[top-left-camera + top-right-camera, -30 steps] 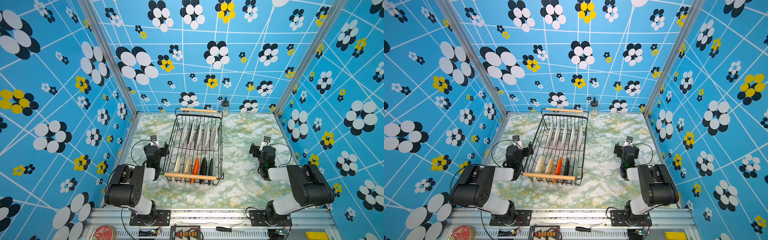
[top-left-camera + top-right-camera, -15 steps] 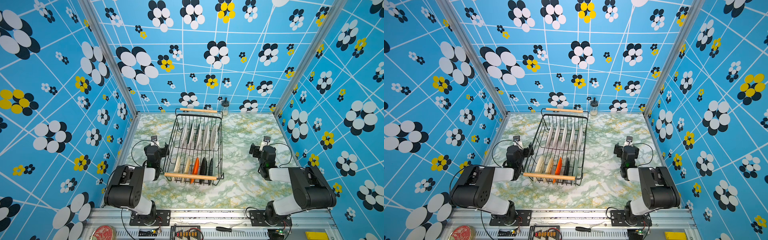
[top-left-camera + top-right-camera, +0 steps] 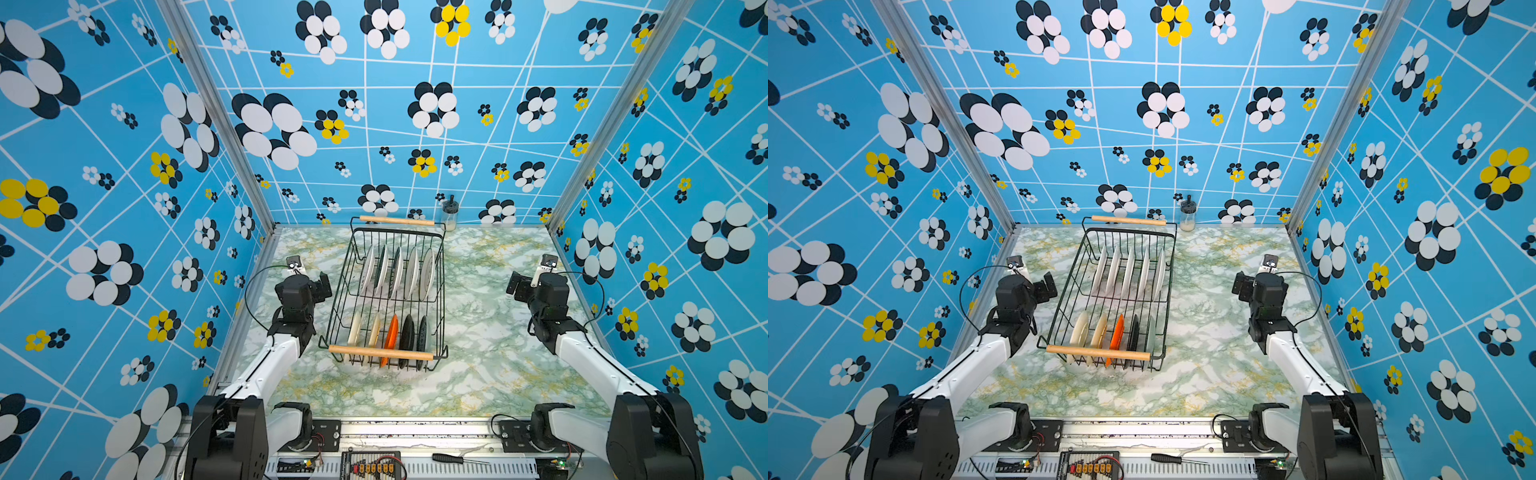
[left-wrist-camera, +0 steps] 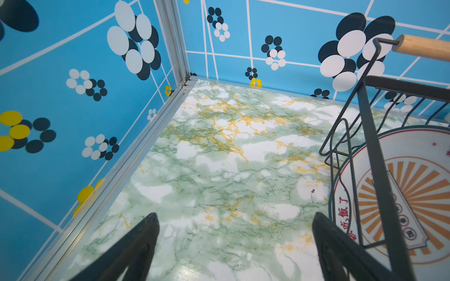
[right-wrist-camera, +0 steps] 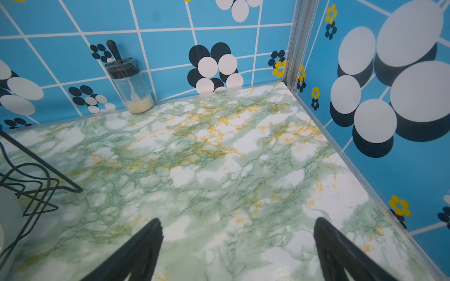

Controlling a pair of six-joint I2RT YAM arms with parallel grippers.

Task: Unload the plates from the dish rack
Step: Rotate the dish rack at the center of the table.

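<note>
So, the plates (image 3: 397, 272) all stand on edge in the rack (image 3: 397, 239), in two rows of five. The far row holds the larger white ones. The near row holds smaller ones: two cream plates (image 3: 354, 328), an orange plate (image 3: 390, 330), a black plate (image 3: 407, 332) and a dark patterned plate (image 3: 422, 332).

My left wrist view shows the outermost large plate (image 4: 414, 194) up close: teal rim, thin red ring, red characters, an orange sunburst emblem in the middle.

The rack is a black wire basket with a pale wooden near handle (image 3: 380, 353) and a matching far handle (image 3: 397, 220). It sits in the middle of the green-marbled table (image 3: 478, 332), running front to back. A small glass jar (image 3: 448, 214) with a dark lid stands at the back wall, just beside the rack's far right corner.

My left claw (image 4: 234, 216) hangs just beside the rack's left side, fingers spread wide, holding nothing. My right claw (image 5: 238, 220) is well apart from the rack on its right, likewise spread and empty.
</note>
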